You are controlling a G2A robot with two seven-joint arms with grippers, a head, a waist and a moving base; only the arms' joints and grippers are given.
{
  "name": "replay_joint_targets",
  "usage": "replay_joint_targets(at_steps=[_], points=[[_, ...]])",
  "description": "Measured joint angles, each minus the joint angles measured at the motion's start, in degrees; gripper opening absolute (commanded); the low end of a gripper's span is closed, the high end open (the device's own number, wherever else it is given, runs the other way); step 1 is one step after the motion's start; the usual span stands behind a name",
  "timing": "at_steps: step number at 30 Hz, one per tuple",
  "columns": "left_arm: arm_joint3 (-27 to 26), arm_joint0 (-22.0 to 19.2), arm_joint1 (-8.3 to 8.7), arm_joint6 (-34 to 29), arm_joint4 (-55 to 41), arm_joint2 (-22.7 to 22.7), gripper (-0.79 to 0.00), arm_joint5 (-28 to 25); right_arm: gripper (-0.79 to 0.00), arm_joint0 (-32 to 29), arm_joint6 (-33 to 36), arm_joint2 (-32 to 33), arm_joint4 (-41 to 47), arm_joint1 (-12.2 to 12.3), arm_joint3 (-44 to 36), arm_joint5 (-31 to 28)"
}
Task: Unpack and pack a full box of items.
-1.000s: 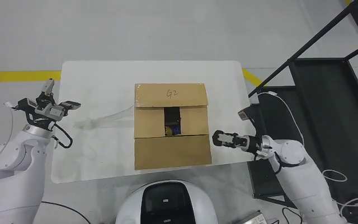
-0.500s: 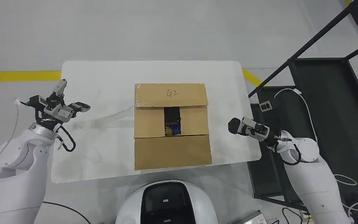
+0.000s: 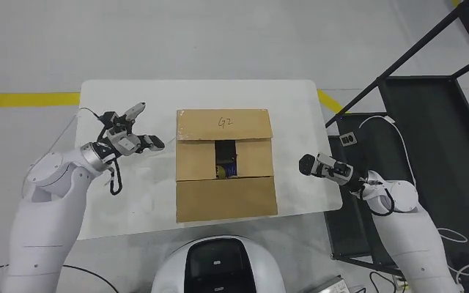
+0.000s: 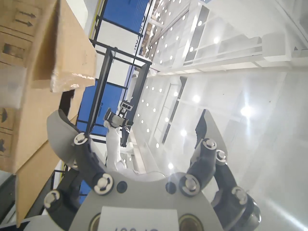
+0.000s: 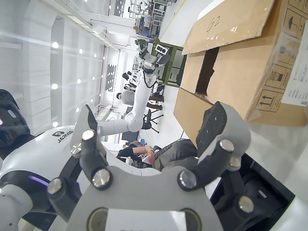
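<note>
Though the cardboard box [image 3: 226,165] sat mid-table [image 3: 293,102] w/ flaps mostly folded over, a gap showed items [image 3: 226,170] inside. Left gripper [image 3: 145,126] hung just beside the box's left side, right gripper [image 3: 305,164] near its right. Both had jaws spread, holding nothing. Flaps prob. light, stiff-ish, easily creased; best taken at free edges by the gap. Full box likely heavy, so lifting it whole looked unwise.

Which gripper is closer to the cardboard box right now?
Left, narrowly. The left gripper is just off the left wall of the cardboard box, open, not touching; the right gripper is beside its right wall with a slightly wider gap.
</note>
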Motion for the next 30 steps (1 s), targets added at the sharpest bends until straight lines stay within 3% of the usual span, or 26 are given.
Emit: replay_joint_targets(at_steps=[6, 21, 26, 30], points=[[3.0, -4.9, 0.34, -8.4, 2.8, 3.2, 0.0, 7.3, 0.0, 0.0, 0.0, 0.0, 0.0, 0.0, 0.0, 0.0], [3.5, -5.4, 0.37, -8.7, 3.7, 3.4, 0.0, 6.1, 0.0, 0.0, 0.0, 0.0, 0.0, 0.0, 0.0, 0.0], [0.1, -2.9, 0.33, -4.8, 6.6, 4.6, 0.0, 2.4, 0.0, 0.0, 0.0, 0.0, 0.0, 0.0, 0.0, 0.0], [3.3, -4.6, -0.3, -5.1, 6.9, 7.5, 0.0, -0.8, 0.0, 0.0, 0.0, 0.0, 0.0, 0.0, 0.0, 0.0]])
